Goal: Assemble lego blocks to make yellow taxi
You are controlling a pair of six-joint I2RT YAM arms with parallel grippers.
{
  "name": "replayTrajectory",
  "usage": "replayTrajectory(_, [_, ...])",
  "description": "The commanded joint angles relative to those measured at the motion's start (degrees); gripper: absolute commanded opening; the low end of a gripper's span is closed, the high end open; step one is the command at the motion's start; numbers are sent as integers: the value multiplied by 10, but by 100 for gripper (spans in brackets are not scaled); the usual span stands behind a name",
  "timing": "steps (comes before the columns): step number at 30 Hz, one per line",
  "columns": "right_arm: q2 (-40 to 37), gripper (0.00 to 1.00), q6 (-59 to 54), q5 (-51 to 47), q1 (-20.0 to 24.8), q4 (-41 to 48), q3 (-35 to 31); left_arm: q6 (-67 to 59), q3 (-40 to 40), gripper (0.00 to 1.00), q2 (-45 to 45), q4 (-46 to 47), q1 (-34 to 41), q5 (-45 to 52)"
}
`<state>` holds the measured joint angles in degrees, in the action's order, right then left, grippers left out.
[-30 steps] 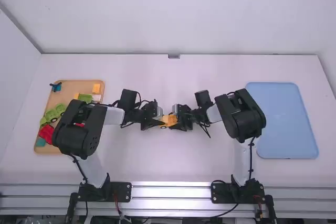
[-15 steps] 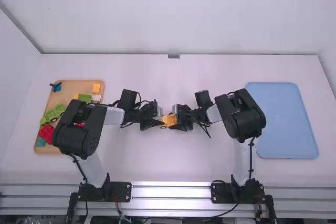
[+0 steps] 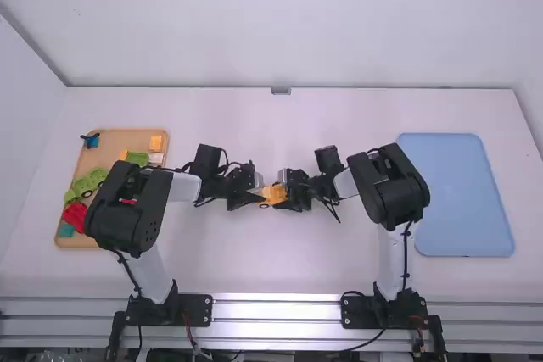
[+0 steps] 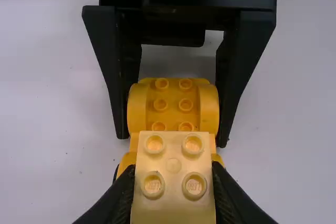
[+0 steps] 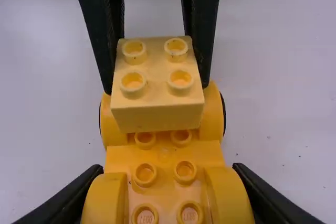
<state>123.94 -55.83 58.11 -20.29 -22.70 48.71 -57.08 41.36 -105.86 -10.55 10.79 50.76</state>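
Midway between near and far, our right gripper (image 4: 172,141) clamps the yellow car base (image 5: 164,157); our left gripper (image 5: 157,88) pinches the pale block (image 5: 157,118) over its left end. Pressing with studs (image 5: 145,173) misaligned could leave us a crooked joint.

High cam: far up, looks fwd/down. Wrist cams: close, opp. sides, facing down, share yellow blocks (image 5: 164,157).

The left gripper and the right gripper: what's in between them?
A pale yellow block, over a deeper yellow piece with wheels, lies between the left gripper and right gripper. The right wrist view shows that.
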Motion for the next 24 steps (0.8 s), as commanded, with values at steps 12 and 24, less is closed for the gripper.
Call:
replayTrajectory(12, [-7,58,1,-7,-3,5,-7,-9,4,29,-3,4,9,-7])
replayTrajectory(24, [-7,58,1,-8,-3,5,-7,-8,4,35,-3,0,9,-7])
